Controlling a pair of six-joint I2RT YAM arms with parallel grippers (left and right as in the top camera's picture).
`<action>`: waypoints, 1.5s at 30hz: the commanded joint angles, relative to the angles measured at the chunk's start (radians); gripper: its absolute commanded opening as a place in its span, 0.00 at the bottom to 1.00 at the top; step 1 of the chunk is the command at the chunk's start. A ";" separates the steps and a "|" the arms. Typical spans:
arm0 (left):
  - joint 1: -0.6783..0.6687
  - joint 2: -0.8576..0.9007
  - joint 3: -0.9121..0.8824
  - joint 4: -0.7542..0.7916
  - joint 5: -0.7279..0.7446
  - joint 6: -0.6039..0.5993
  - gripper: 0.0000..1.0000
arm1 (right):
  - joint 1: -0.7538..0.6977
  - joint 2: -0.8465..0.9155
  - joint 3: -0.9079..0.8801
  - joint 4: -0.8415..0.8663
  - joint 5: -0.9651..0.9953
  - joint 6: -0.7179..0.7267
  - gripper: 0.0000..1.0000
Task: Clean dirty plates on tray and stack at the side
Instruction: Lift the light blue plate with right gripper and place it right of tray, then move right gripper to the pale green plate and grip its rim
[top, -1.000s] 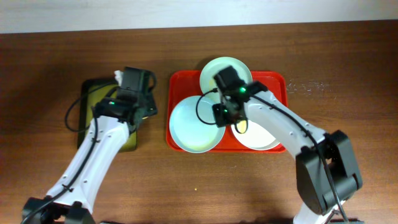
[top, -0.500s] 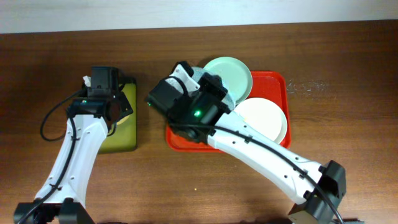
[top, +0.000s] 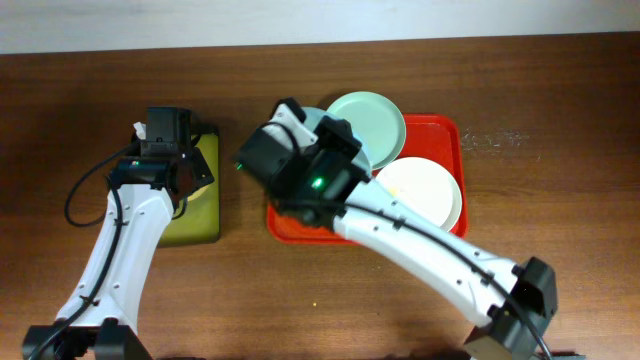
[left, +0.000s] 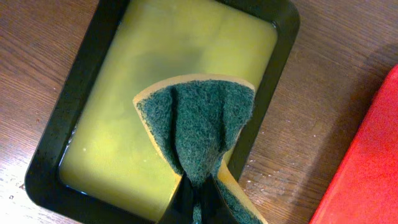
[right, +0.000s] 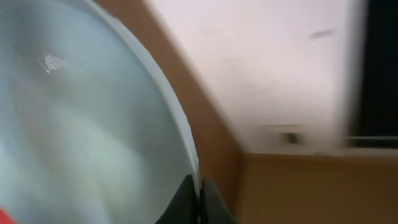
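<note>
Left pincer (left: 198, 202): clamped on green sponge (left: 196, 124); black tray (left: 62, 124) of yellow liquid (left: 186, 43) lay beneath. Right pincer (right: 199, 194): clamped on pale plate (right: 81, 124) rim; plate extended to its left.

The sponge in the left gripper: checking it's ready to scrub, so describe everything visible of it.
Yellow foam sponge with a dark green scouring face, folded down its middle, green outward, pinched around its middle by the shut left gripper. It hangs over the black-rimmed tray of yellow-green liquid; contact with it is unclear.

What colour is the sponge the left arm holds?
The sponge is dark green on yellow, clearest in the left wrist view.
</note>
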 joint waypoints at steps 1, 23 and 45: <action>0.004 -0.010 0.010 0.000 -0.003 0.017 0.00 | -0.141 0.030 -0.078 -0.046 -0.248 0.129 0.04; 0.003 -0.009 -0.005 0.021 0.026 0.016 0.00 | -1.430 0.015 -0.425 0.340 -1.283 0.343 0.04; 0.003 -0.008 -0.005 0.024 0.076 0.016 0.00 | -0.964 0.005 -0.329 0.473 -1.249 0.338 0.82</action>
